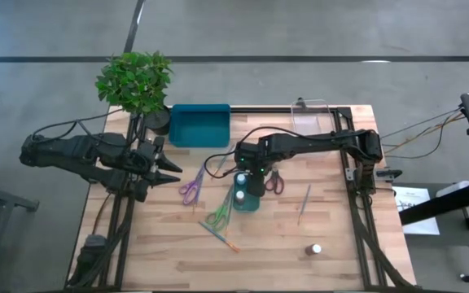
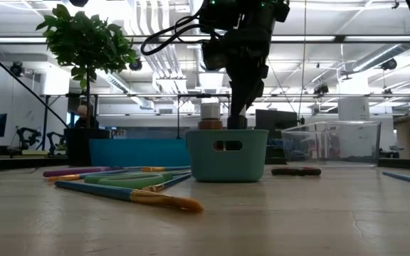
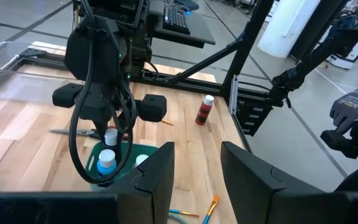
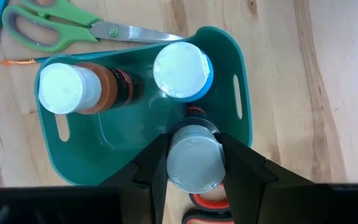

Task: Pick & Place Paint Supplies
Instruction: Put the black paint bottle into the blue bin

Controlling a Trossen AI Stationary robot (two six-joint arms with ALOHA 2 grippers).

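Looking straight down, you see your right gripper [image 4: 191, 163] over the small teal bin [image 4: 241, 93] at the table's middle, its fingers clamped on a white-capped paint pot [image 4: 193, 158] held inside the bin's rim, beside two more pots [image 4: 182, 70] standing inside. A fourth pot [image 1: 316, 249] stands alone near the front right of the table, while the green-handled scissors [image 1: 216, 216], purple-handled scissors [image 1: 190, 188], red-handled scissors [image 1: 274, 181] and the brushes [image 1: 219, 237] lie on the wood around the bin. Your left gripper [image 3: 194, 163] waits at the table's left edge by the potted plant [image 1: 135, 80], fingers parted and holding nothing.
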